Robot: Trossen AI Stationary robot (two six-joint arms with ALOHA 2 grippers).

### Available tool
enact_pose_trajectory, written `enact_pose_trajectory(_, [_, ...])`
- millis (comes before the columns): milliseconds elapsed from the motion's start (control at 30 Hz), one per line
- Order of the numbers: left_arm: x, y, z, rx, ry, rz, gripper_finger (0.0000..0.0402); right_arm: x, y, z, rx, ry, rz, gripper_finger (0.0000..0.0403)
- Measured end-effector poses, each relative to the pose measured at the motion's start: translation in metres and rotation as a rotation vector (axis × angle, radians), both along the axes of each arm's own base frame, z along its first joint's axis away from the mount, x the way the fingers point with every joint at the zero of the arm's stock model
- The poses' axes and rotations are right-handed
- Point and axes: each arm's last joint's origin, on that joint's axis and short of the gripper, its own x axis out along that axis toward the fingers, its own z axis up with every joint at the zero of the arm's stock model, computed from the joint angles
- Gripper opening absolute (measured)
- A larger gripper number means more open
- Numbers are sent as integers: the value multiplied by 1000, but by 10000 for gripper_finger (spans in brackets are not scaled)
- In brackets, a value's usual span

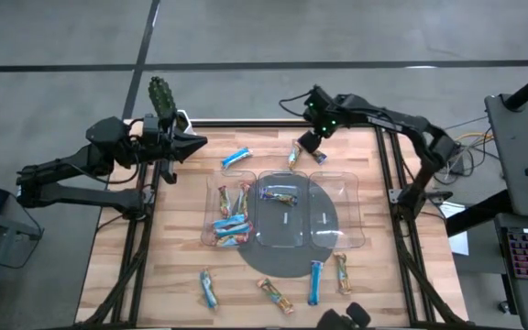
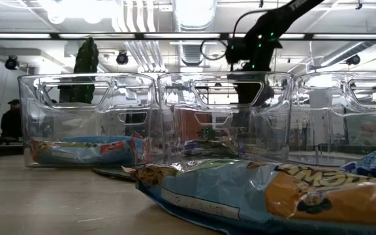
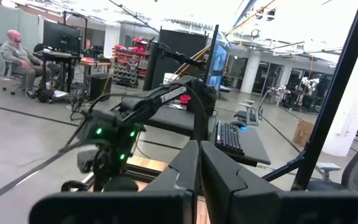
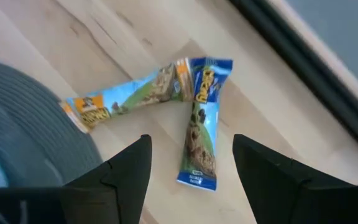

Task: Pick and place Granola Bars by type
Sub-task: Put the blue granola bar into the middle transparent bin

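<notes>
The wooden table point(image 1: 181, 247) carries a dark round mat point(image 1: 287, 261) under a clear three-part tray point(image 1: 356, 240). The tray's left part holds a pile of blue and brown-green bars point(image 1: 230, 225), the middle one a single darker bar point(image 1: 280, 194), and the right part looks bare, so sorting by type seems partly done.

The right gripper point(image 4: 191, 165) hangs over the far edge with fingers spread on either side of two crossed bars point(image 4: 199, 130), likely lining up to take one. The left gripper point(image 1: 193, 142) waits at the far left corner, fingers pressed together.

Loose bars remain: three far point(image 1: 236, 158), four near point(image 1: 315, 281). Beyond the table are desks, monitors and a seated person point(image 3: 20, 53).
</notes>
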Motion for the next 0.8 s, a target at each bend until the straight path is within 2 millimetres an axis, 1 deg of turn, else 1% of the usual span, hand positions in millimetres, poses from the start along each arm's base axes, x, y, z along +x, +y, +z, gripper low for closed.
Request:
enact_pose_trajectory(367, [0, 0, 0, -2, 1, 7, 0, 14, -9, -49, 104, 100, 38, 214])
enact_pose_trajectory(667, [0, 0, 0, 0, 1, 7, 0, 18, -14, -78, 149, 168, 50, 214])
enact_pose_trajectory(800, [0, 0, 0, -1, 1, 7, 0, 18, -16, -86, 147, 196, 40, 214])
